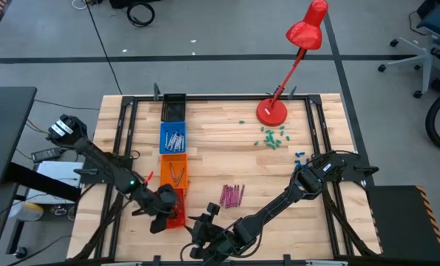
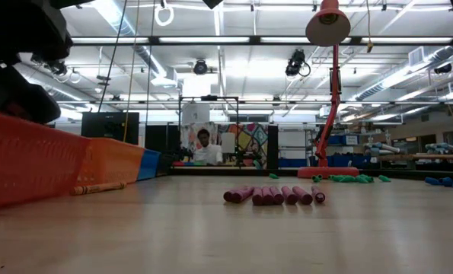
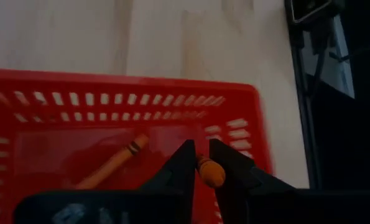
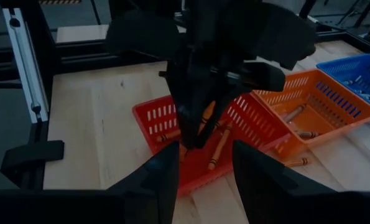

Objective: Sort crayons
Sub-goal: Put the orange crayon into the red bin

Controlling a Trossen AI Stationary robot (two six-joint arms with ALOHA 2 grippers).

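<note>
Some crayons sit binned; left gripper (image 3: 202,167) pinches an orange crayon (image 3: 208,172) over the red basket (image 1: 177,216), right gripper (image 4: 202,163) spread empty nearby, pink crayons (image 1: 232,195) unsorted on table.

The wooden table (image 1: 220,159) carries baskets (image 1: 174,174), magenta crayons (image 1: 232,195), a red lamp (image 1: 272,112).

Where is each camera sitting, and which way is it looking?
High view: above the table, looking straight down; both arms show, around the red basket.
Low view: at tabletop height, looking across at the magenta crayons; a dark arm part shows top left.
Left wrist view: above the red basket; the left gripper pinches an orange crayon.
Right wrist view: faces the left arm, past the right gripper, open.
Shared: both wrist views show the red basket.
</note>
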